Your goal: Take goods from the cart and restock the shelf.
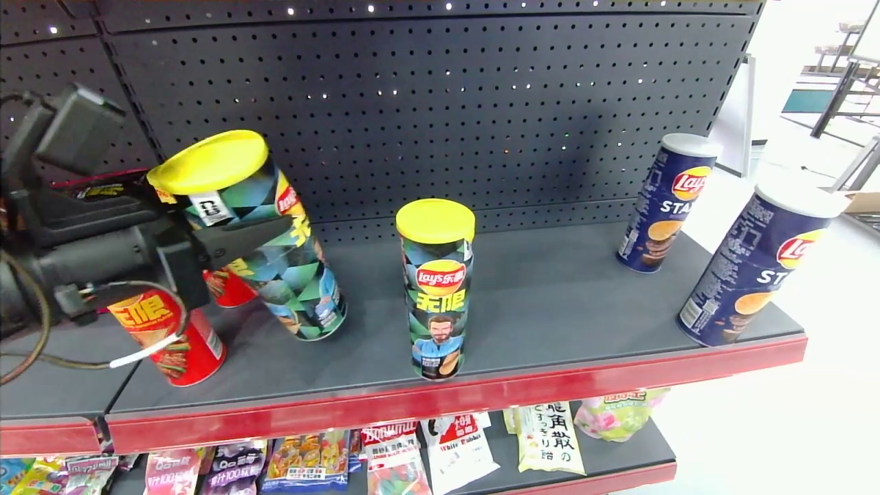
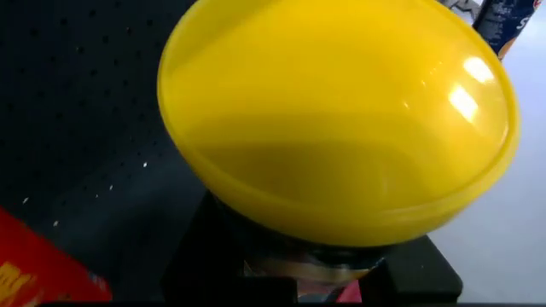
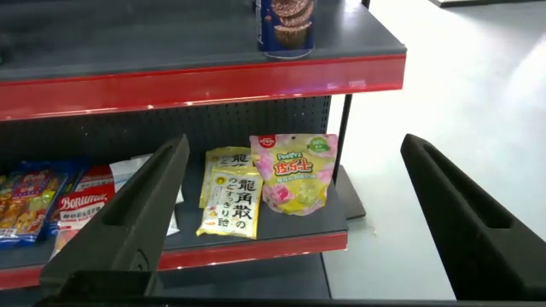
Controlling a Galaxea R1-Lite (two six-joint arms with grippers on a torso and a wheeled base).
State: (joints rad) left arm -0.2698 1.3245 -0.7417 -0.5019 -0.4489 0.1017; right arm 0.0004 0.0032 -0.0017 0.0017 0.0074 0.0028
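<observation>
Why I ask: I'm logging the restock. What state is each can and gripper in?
left gripper: shut on the tilted green can.
tilted green can: lid on, held leaning over the shelf.
middle green can: upright, lid on, free.
front red can: standing, partly hidden.
back blue can: standing, lid on.
front blue can: standing, lid on.
right gripper: open, empty.
</observation>
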